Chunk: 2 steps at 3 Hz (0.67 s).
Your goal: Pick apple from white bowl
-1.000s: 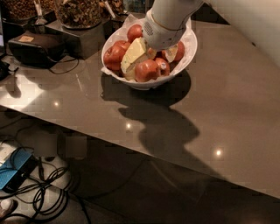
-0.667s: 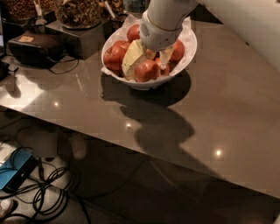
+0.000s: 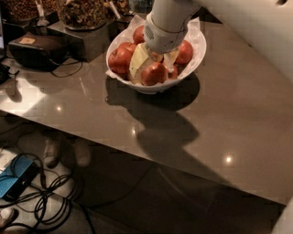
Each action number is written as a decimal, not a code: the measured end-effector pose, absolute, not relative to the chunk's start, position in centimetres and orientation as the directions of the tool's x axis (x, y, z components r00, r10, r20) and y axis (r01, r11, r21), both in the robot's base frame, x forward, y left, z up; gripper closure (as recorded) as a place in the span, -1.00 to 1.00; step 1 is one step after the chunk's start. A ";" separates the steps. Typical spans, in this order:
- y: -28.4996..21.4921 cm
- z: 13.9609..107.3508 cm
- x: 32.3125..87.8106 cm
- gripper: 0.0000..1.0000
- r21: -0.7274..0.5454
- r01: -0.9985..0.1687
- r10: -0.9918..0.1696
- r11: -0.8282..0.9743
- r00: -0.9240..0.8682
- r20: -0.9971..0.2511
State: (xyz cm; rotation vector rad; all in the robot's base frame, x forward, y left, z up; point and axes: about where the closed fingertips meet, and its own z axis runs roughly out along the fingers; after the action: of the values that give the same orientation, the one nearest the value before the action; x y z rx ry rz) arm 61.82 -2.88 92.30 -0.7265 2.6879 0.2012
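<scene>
The white bowl [image 3: 198, 54] stands at the back of the table, lined with crinkled white paper and holding several red apples, such as one at the front [image 3: 153, 74] and one at the left [image 3: 120, 58]. My gripper [image 3: 154, 60] reaches down into the middle of the bowl from above on a white arm. Its pale yellow fingers [image 3: 138, 61] stand apart, one on each side of an apple [image 3: 156, 56] that is mostly hidden under the wrist. The gripper looks open around it.
The bowl sits on a grey-brown table [image 3: 229, 114]. Dark containers of nuts [image 3: 82, 13] and a black box [image 3: 39, 48] stand at the back left. Cables and a blue device [image 3: 18, 180] lie on the floor below the table's front edge.
The arm has shifted slightly to the left over the bowl. The spacing of the fingers is narrower and the apples look the same.
</scene>
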 end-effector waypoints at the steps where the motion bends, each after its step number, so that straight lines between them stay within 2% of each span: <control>1: -3.0 92.1 61.9 -0.36 0.043 -0.508 -0.460 0.860 -0.810 -0.364; 2: -3.4 91.4 62.0 -0.26 0.039 -0.501 -0.457 0.864 -0.816 -0.353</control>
State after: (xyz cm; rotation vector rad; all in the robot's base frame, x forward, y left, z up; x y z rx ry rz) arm 62.01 -3.37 91.41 -0.7168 2.7042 0.1852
